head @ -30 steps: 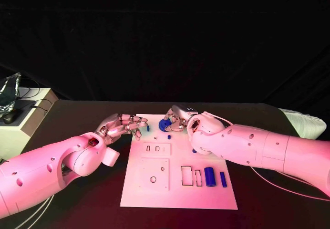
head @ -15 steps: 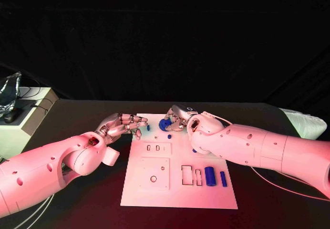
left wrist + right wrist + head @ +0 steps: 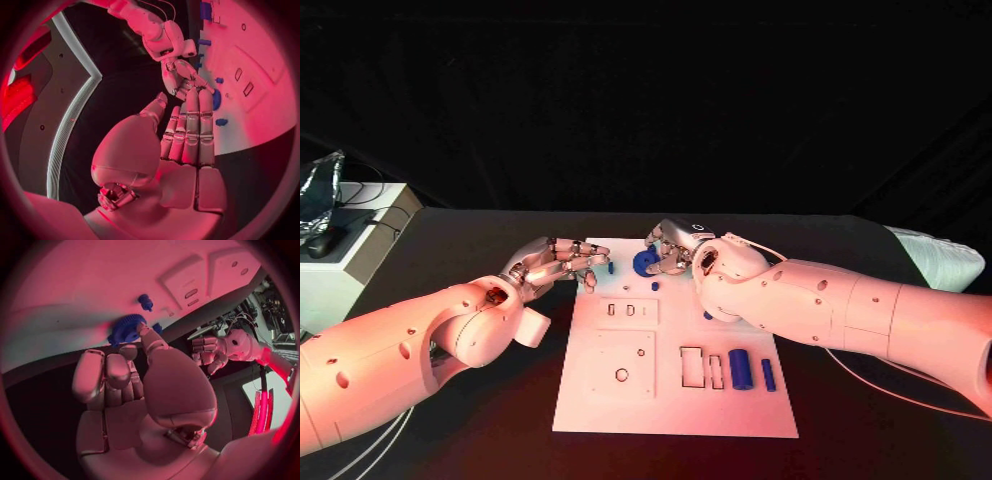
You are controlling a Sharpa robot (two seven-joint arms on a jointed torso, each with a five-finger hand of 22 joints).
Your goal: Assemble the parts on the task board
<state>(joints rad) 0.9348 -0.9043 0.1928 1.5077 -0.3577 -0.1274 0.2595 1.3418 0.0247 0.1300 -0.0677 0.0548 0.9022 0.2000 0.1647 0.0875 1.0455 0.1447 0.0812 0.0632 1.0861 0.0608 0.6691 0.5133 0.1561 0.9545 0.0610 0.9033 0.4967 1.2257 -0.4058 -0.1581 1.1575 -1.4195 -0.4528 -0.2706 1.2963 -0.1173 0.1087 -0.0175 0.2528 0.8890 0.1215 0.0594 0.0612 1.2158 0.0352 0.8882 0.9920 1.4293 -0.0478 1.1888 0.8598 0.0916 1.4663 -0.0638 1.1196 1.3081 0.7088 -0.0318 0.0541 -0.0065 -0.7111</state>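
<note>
Right hand (image 3: 678, 250) pinching a blue gear (image 3: 646, 263) over the far end of the white task board (image 3: 668, 400), left hand (image 3: 560, 263) hovering beside that end, fingers loosely apart, holding nothing, blue cylinders (image 3: 740, 369) lying near the board's near-right corner.

Black table (image 3: 473, 240) fills the lower half of the head view, matte and dark. Behind it, a black backdrop (image 3: 646, 100) covers the whole upper half, no windows visible. At the table's far left stands a pale box-like cabinet (image 3: 343, 260) with dark cables and a small dark object on top, plus a crinkled clear plastic piece (image 3: 320, 190). At the far right edge lies a white padded item (image 3: 935, 255). Reddish-pink light falls overall.
</note>
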